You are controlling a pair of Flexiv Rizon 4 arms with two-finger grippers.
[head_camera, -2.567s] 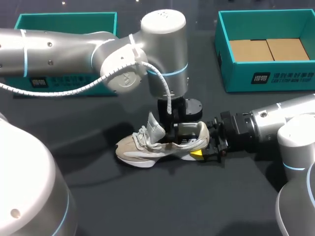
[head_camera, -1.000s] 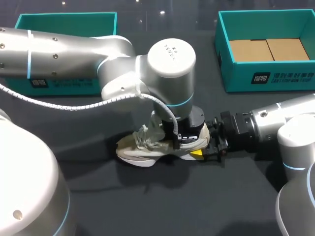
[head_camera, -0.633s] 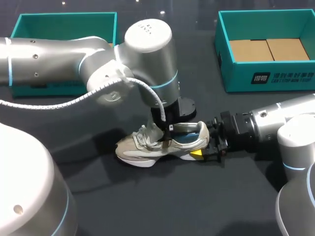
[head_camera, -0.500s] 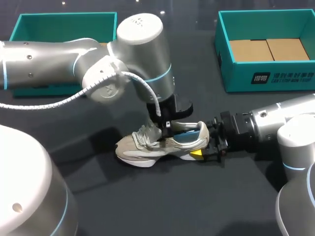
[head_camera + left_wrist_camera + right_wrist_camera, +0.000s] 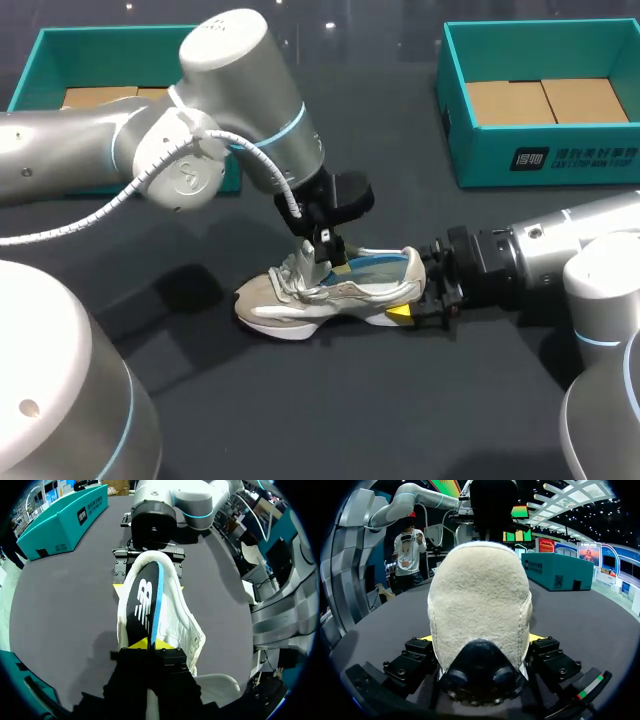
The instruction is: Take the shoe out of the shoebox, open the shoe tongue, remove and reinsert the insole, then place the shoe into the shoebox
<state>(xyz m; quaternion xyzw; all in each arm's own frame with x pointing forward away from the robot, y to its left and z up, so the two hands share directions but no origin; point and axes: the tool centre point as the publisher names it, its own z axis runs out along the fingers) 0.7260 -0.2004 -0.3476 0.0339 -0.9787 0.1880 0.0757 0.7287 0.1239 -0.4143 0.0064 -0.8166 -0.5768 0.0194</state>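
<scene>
**Shoe out of its box, insole work in hand**

Head view: The shoe lay upright on the dark tabletop, well apart from the 2 teal boxes, the left shoebox and the right shoebox. Step 1 therefore looked done. The right arm came in low, and the right jaws gripped the heel, with 1 yellow fingertip showing beside the sole. The left arm reached down over the laces. The tongue showed in front of the left jaws, pulled up and standing open. The insole showed blue in the shoe's opening.

Left wrist view: The left jaws were closed on the middle of the insole, with the yellow fingertips pinching it from 2 sides. The insole stood tilted on edge, its far end inside the shoe. I could not judge whether it was coming out or going back in.

Right wrist view: The heel of the shoe filled the view, clamped between the right jaws, and it hid the insole. By my judgement, seating the insole and boxing the shoe were left to do.
</scene>
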